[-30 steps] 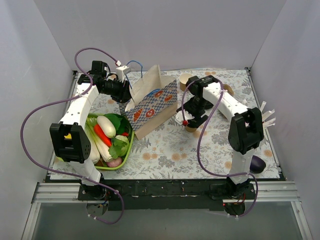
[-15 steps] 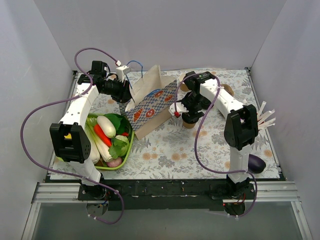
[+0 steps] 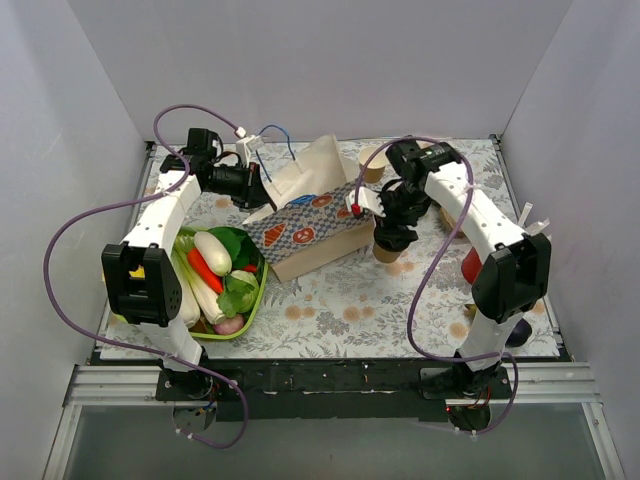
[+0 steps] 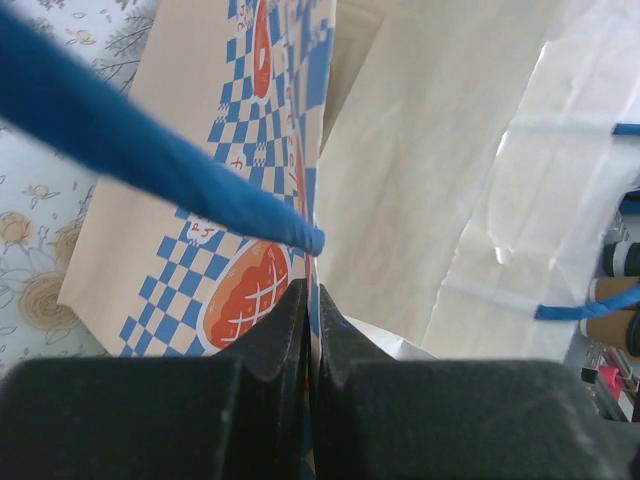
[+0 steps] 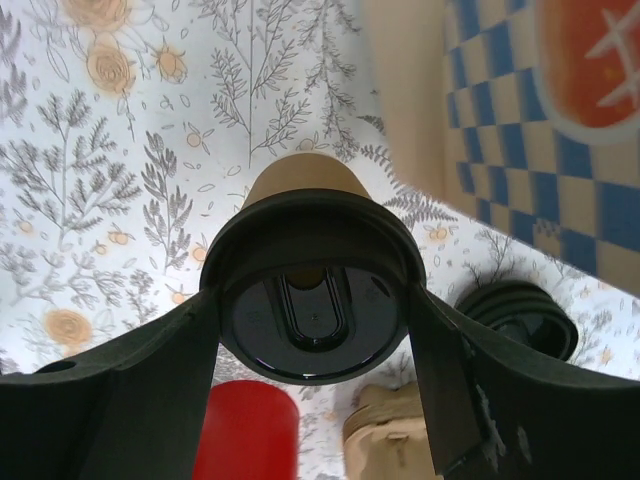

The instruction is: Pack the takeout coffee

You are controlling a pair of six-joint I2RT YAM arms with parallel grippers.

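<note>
The right wrist view and the top view showed the right gripper (image 5: 313, 300) closed around the lid of the takeout coffee (image 5: 305, 178), just beside the paper bag (image 3: 310, 228). The left gripper (image 4: 310, 320) pinched the bag's rim, and the bag leaned lower than before.

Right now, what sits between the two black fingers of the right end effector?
The small tan kraft paper cup with its round black plastic lid; the fingers flank the lid's sides, as the right wrist view shows.
</note>
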